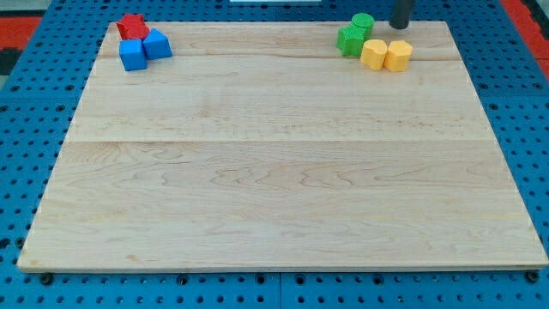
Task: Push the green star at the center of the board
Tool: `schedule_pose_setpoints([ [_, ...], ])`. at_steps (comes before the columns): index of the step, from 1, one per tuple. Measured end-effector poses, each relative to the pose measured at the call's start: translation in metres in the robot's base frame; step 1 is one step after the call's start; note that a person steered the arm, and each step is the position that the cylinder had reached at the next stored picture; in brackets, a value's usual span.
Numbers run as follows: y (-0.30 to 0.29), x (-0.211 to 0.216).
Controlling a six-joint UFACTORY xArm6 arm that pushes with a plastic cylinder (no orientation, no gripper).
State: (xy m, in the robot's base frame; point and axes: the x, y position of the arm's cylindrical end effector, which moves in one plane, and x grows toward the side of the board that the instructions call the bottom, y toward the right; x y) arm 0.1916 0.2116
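The green star [350, 39] sits near the view's top right of the wooden board [274, 172], touching a green cylinder [363, 24] just above and to its right. My tip [400, 26] is at the board's top edge, a little right of the green cylinder and above the yellow blocks. It is apart from the green star, with the green cylinder between them.
Two yellow blocks [374, 54] [398, 55] lie side by side just right of and below the green star. At the view's top left a red star [131, 27] touches another red block, which touches two blue blocks [132, 54] [157, 44]. Blue pegboard [34, 129] surrounds the board.
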Motion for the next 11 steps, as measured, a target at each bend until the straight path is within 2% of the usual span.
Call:
schedule_pose_setpoints([
  [1,-0.028,0.001],
  [3,-0.092,0.028],
  [4,-0.095,0.049],
  [6,-0.151,0.148],
  [7,-0.206,0.193],
  [8,-0.189,0.149],
  [9,-0.189,0.123],
  [10,-0.217,0.140],
  [11,-0.219,0.182],
])
